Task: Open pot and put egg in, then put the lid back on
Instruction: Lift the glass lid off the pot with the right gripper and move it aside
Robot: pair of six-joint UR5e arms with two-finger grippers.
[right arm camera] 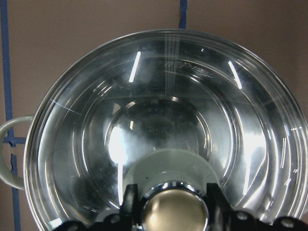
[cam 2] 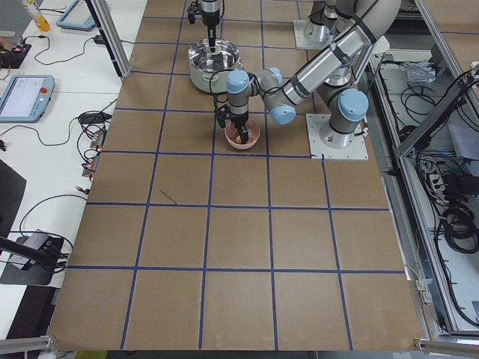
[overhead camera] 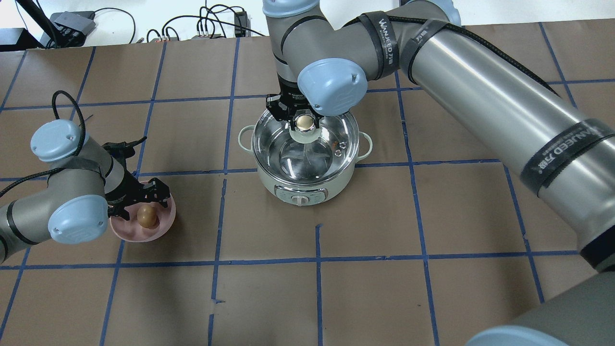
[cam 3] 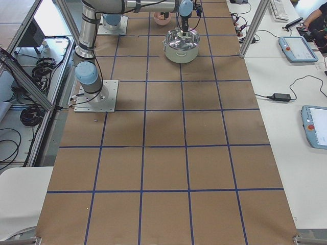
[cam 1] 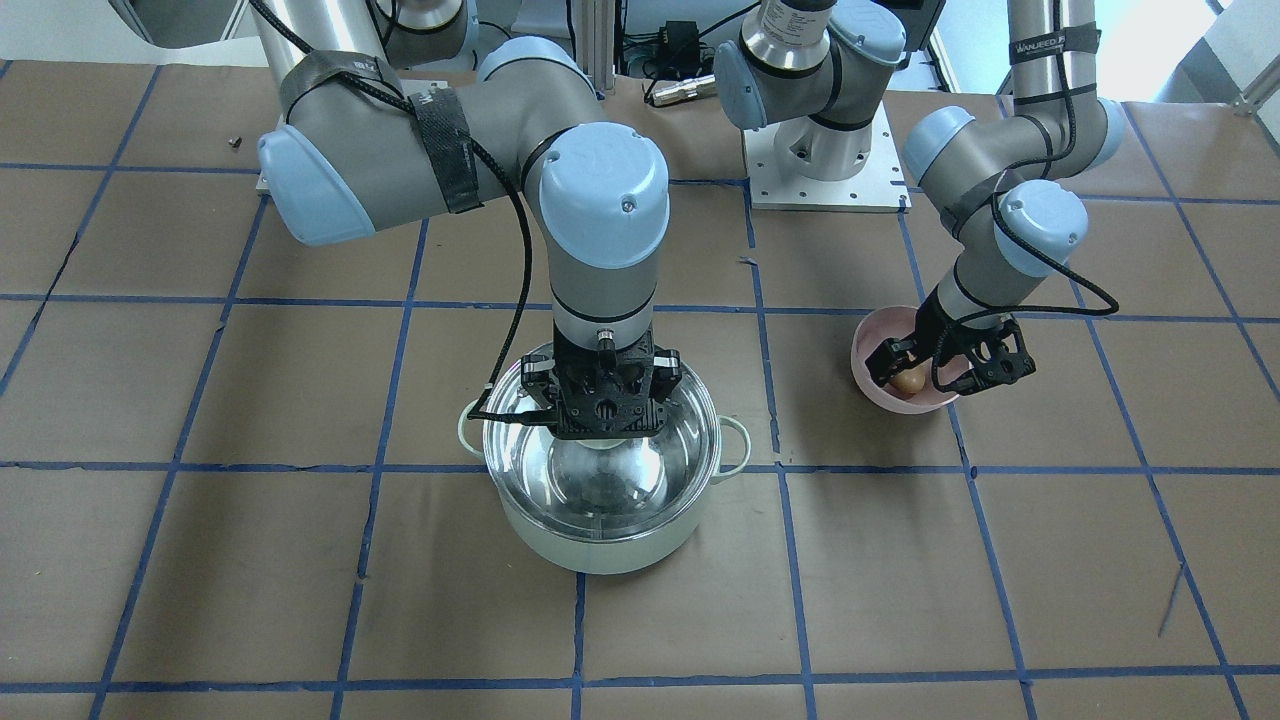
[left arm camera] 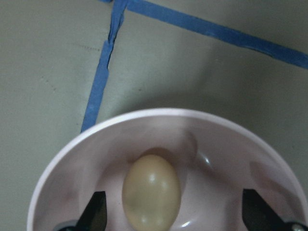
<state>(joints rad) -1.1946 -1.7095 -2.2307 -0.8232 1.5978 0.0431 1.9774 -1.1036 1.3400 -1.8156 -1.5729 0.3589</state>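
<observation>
pot: glossy mint shell, mirror-bright steel inside | lid: clear glass | bowl: smooth pink

1. Cooking vessel: 1 pot, bearing 2 loop handles.
2. Cover: 1 lid, with 1 centre knob.
3. Food item: 1 egg.
4. Dish: 1 pink bowl.
5. Robot arms: 2, namely 1 left arm and 1 right arm.
6. End tools: 2, namely 1 left gripper and 1 right gripper, each with 2 fingers.
7. Supporting surface: 1 desk.
</observation>
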